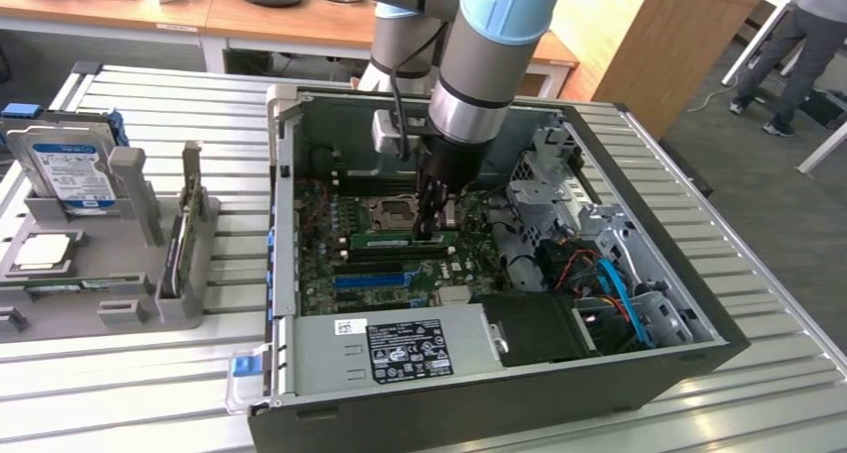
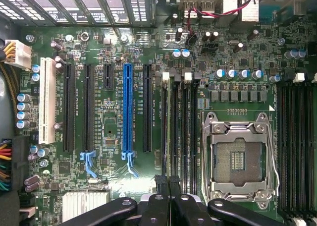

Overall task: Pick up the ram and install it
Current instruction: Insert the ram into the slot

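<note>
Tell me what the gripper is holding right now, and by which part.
The ram. The gripper pinches its upper long edge near one end, the stick standing edgewise at the memory slots.

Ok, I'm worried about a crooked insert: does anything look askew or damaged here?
Nothing stands out. The ram sits level under the gripper, in line with the memory slots; no damage shows on the motherboard.

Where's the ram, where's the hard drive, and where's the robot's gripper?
the ram (image 1: 393, 241): exterior view, on its long green board.
the hard drive (image 1: 73, 170): exterior view, on its blue-white label.
the gripper (image 1: 430, 225): exterior view, at its lower tip, by the ram.
</note>
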Robot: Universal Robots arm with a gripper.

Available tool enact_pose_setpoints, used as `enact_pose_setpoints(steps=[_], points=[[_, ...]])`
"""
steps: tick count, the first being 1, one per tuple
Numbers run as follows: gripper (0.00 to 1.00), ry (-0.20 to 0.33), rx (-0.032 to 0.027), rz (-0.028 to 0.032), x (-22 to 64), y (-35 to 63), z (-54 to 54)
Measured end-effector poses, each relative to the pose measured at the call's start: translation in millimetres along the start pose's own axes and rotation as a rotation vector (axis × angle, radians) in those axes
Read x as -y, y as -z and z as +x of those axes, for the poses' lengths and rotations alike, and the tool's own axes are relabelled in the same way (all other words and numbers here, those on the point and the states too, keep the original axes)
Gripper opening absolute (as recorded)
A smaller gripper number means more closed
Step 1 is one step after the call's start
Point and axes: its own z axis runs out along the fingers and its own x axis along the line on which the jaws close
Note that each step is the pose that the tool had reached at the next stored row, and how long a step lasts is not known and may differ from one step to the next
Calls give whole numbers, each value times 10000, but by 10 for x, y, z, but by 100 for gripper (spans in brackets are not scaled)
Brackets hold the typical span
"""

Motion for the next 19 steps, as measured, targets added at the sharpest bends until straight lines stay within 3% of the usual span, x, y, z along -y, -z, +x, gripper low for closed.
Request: enact_pose_setpoints(steps=[13, 17, 19], points=[[11, 0, 2, 1, 1, -14, 0], [11, -3, 1, -61, 2, -13, 0], [11, -3, 1, -63, 3, -14, 0]])
